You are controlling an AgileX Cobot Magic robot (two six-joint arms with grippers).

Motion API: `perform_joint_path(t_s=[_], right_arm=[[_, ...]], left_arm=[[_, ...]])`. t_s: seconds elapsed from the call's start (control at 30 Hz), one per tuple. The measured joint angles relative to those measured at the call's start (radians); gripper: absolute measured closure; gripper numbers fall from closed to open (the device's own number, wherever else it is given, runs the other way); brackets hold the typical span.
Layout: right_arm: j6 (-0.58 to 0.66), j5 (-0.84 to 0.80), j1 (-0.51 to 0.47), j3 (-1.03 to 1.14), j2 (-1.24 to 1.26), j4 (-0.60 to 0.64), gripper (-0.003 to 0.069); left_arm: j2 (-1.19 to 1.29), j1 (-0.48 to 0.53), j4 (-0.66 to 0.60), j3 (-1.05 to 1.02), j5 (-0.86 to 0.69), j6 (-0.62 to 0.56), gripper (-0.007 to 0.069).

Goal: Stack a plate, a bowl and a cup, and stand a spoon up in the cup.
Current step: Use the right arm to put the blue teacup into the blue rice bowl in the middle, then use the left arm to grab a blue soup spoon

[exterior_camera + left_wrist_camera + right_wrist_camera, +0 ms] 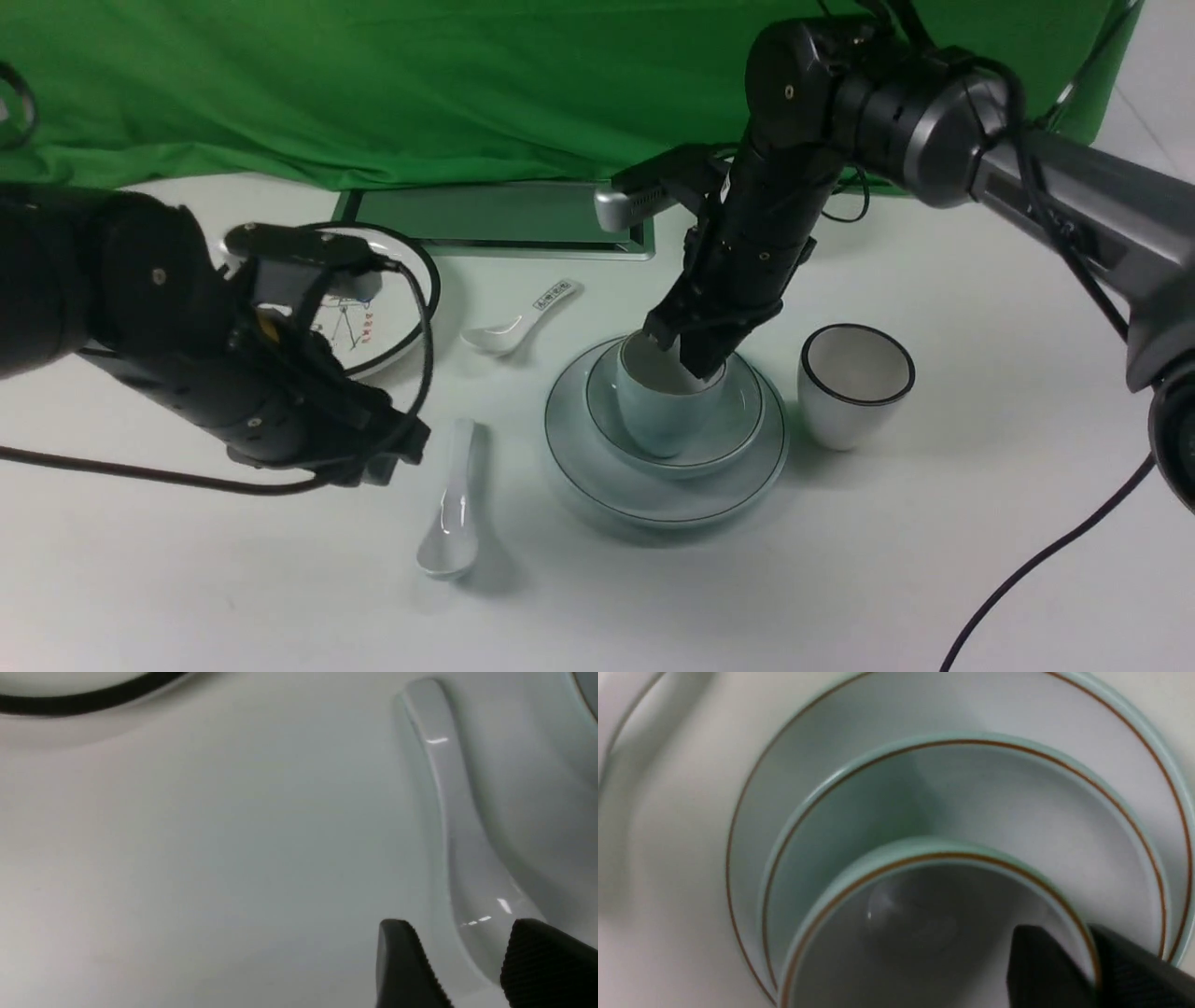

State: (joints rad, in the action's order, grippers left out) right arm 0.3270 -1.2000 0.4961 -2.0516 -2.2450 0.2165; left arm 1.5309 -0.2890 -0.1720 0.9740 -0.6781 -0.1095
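Your spoon (450,509) lies flat on the table (840,579) just left of the stack, with its bowl end near and its handle pointing far. Treat it as glazed ceramic: rigid, light and slick, and likely to chip if it drops or knocks the cup (658,411). I'd pinch it across the handle's narrow sides, close to where it widens into the bowl, so it won't swivel when you tip it upright. The left gripper (467,970) hangs low just beside the handle, its fingers (402,961) parted with a clear gap and holding nothing. In the wrist view the spoon's body shows in that gap. The cup stands in the bowl (738,425), which sits on the plate (653,499). The right gripper (691,359) straddles the cup's far-right rim, one finger inside and one outside. You cannot tell whether it pinches the wall or merely brackets it.
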Motion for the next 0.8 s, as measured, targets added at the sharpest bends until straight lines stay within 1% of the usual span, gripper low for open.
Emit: perform_joint_path(t_s=[0.03, 0.07, 0.1, 0.13, 0.17, 0.2, 0.27, 0.3, 0.33, 0.37, 0.43, 0.53, 0.57, 0.6, 0.7, 0.73, 0.77, 0.8], right_arm=[[-0.001, -0.002, 0.000, -0.002, 0.000, 0.000, 0.0433], [-0.013, -0.007, 0.001, -0.013, -0.001, -0.024, 0.0343], [-0.017, -0.008, 0.001, -0.017, 0.003, -0.036, 0.0300], [-0.021, -0.008, 0.001, -0.024, 0.019, -0.051, 0.0243], [-0.022, -0.008, 0.001, -0.024, 0.019, -0.053, 0.0235], [-0.022, -0.009, 0.000, -0.025, 0.051, -0.062, 0.0187], [-0.025, -0.010, 0.000, -0.025, 0.116, -0.070, 0.0155], [-0.025, -0.010, 0.000, -0.026, 0.151, -0.073, 0.0153], [-0.025, -0.010, 0.000, -0.026, 0.158, -0.074, 0.0153], [-0.025, -0.011, 0.000, -0.029, 0.213, -0.082, 0.0156], [-0.025, -0.011, 0.000, -0.029, 0.284, -0.091, 0.0167], [-0.021, -0.011, 0.000, -0.015, 0.354, -0.098, 0.0183], [-0.016, -0.013, 0.000, 0.006, 0.412, -0.108, 0.0196], [-0.016, -0.013, 0.000, 0.008, 0.418, -0.109, 0.0199], [-0.015, -0.014, 0.000, 0.055, 0.502, -0.120, 0.0219], [-0.015, -0.016, 0.000, 0.072, 0.523, -0.123, 0.0225], [-0.015, -0.016, 0.000, 0.095, 0.546, -0.125, 0.0230], [-0.015, -0.016, 0.000, 0.108, 0.563, -0.125, 0.0233]], left_arm=[[0.000, 0.000, 0.000, 0.001, 0.000, 0.000, 0.0357], [0.025, -0.038, 0.003, 0.018, 0.000, 0.006, 0.0338], [0.035, -0.053, 0.006, 0.027, 0.000, 0.012, 0.0328], [0.060, -0.071, 0.017, 0.050, 0.001, 0.035, 0.0301], [0.063, -0.074, 0.018, 0.050, 0.001, 0.040, 0.0296], [0.089, -0.085, 0.029, 0.078, 0.004, 0.066, 0.0261], [0.129, -0.089, 0.044, 0.125, 0.008, 0.088, 0.0208], [0.151, -0.089, 0.051, 0.146, 0.009, 0.096, 0.0183], [0.160, -0.089, 0.054, 0.155, 0.009, 0.101, 0.0174], [0.197, -0.089, 0.072, 0.189, 0.010, 0.117, 0.0144], [0.245, -0.089, 0.089, 0.221, 0.011, 0.135, 0.0126], [0.292, -0.089, 0.097, 0.247, 0.009, 0.147, 0.0127], [0.332, -0.089, 0.097, 0.254, 0.009, 0.157, 0.0141], [0.336, -0.089, 0.097, 0.256, 0.009, 0.157, 0.0144], [0.393, -0.089, 0.105, 0.259, 0.005, 0.160, 0.0217], [0.395, -0.089, 0.104, 0.262, 0.011, 0.160, 0.0252], [0.400, -0.089, 0.107, 0.266, 0.012, 0.160, 0.0310], [0.400, -0.089, 0.110, 0.266, 0.012, 0.160, 0.0349]])
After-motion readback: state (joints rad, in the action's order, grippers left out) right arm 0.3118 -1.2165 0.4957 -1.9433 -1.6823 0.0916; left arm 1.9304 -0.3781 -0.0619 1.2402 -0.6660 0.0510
